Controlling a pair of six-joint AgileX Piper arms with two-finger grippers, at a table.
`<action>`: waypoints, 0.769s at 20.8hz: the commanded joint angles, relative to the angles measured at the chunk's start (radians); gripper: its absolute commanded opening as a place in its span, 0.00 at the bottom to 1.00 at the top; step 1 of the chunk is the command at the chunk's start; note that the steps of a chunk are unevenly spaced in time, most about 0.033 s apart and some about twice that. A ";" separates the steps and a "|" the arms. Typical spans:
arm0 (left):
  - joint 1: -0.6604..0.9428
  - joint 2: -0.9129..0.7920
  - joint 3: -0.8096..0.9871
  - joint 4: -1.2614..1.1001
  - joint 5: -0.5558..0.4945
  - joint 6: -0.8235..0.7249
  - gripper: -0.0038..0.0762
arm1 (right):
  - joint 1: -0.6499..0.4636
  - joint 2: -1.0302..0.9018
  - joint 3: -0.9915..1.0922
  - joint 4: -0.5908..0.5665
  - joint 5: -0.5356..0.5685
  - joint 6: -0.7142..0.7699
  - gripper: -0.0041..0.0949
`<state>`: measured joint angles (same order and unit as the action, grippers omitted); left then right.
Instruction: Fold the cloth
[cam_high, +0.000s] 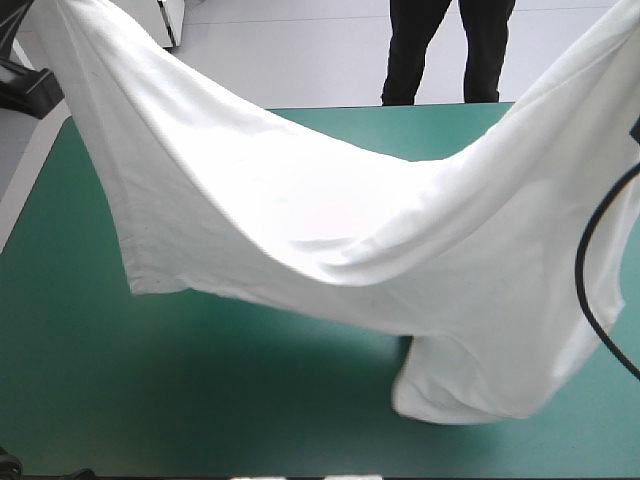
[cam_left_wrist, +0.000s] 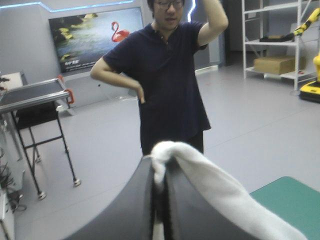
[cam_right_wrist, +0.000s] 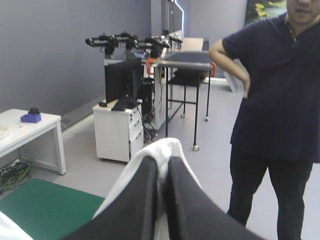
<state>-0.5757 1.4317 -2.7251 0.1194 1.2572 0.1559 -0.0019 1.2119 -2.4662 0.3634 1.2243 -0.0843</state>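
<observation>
High view: the T-shirt (cam_high: 300, 210) hangs lifted over the teal-green cover (cam_high: 200, 380). It forms a smooth white sheet stretched from far left to far right and sags in a broad curve at the middle. A rounded fold droops at near right; contact with the cover cannot be determined. Left wrist view: the left gripper (cam_left_wrist: 161, 165) has its black curved fingers pressed onto a bunched fabric roll. Right wrist view: the right gripper (cam_right_wrist: 162, 162) likewise pinches a soft fold.
</observation>
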 joint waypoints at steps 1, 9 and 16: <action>-0.002 -0.042 -0.038 -0.099 -0.195 0.024 0.02 | 0.001 -0.006 -0.086 0.046 -0.110 -0.011 0.03; -0.002 -0.071 -0.010 -0.057 -0.165 0.035 0.02 | 0.001 0.015 -0.116 0.029 -0.095 -0.011 0.03; -0.002 -0.016 0.329 0.203 -0.031 -0.045 0.02 | 0.001 0.152 -0.003 0.007 0.024 0.025 0.03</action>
<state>-0.5757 1.4113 -2.4751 0.2196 1.2597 0.1697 -0.0019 1.3356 -2.5098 0.3826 1.2509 -0.0664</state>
